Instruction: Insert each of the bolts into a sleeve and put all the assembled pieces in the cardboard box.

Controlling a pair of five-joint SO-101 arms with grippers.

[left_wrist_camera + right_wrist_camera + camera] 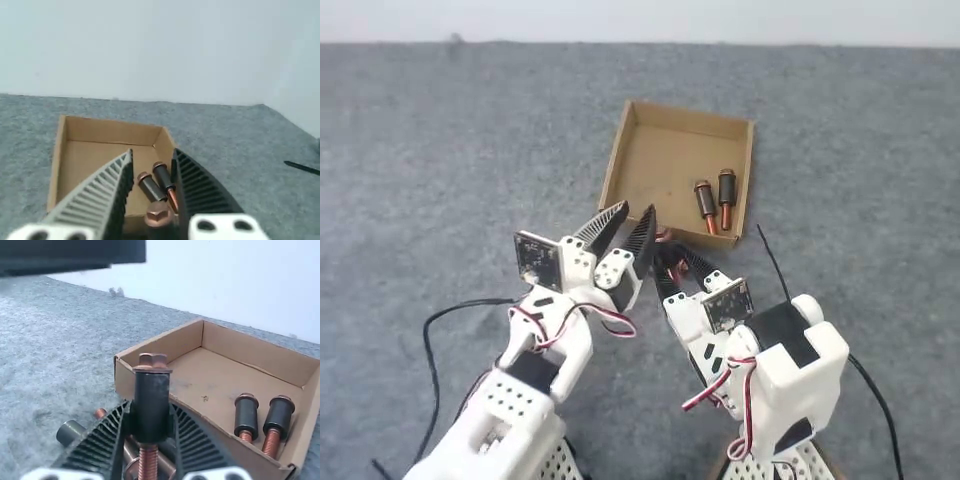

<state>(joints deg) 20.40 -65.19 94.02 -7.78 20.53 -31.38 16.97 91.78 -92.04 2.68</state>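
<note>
Bolt in its sleeve stands upright, clamped in the right end effector just short of the box. The left end effector is released beside it, fingers spread. Two assembled pieces lie in the box. A loose sleeve lies on the table.

Surface: covered in grey short-pile carpet. Rear edge: bounded by plain white wall. Light: evenly diffused.
</note>
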